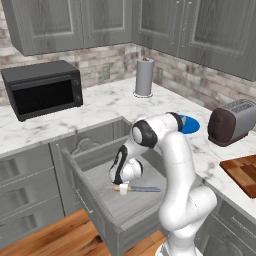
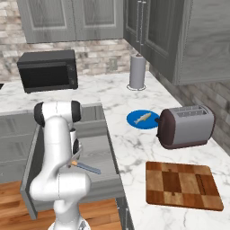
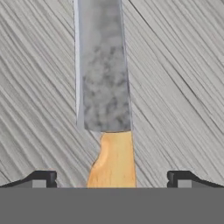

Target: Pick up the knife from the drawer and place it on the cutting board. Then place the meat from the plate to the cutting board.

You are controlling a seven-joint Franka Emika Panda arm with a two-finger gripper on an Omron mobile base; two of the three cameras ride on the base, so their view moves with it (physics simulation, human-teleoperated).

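A white robot arm reaches down into an open grey drawer (image 1: 112, 210) set in a marble desk (image 2: 130, 148). Its pincer (image 3: 112, 178) is spread wide, one fingertip (image 3: 41, 178) on each side of the orange-tan handle of a knife (image 3: 105, 87) that lies flat on the drawer floor, nothing gripped. On the desk, a blue plate (image 2: 134, 121) carries the small fish-shaped meat (image 2: 143, 117) beside a toaster (image 2: 186, 126). The reddish-brown cutting board (image 2: 182, 185) lies near the desk's front edge.
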